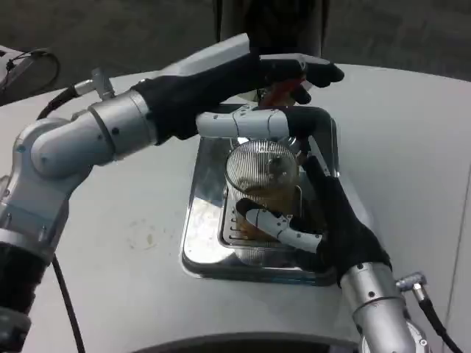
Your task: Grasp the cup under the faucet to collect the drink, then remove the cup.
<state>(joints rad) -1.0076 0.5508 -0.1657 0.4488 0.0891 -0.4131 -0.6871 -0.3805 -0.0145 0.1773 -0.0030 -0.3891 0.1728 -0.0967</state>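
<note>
A clear ribbed cup stands on the steel drip tray, with brown drink in its lower part. My right hand comes in from the lower right and is open around the cup, its thumb across the near side and the fingers behind the right side. My left hand reaches in from the left above the cup. Its fingers lie over the red faucet lever and its thumb lies below, holding the lever. The faucet spout is hidden behind the left hand.
The drink dispenser's dark body stands at the table's far edge behind the tray. Bare white table spreads to the left and right of the tray. A cable lies at the far left.
</note>
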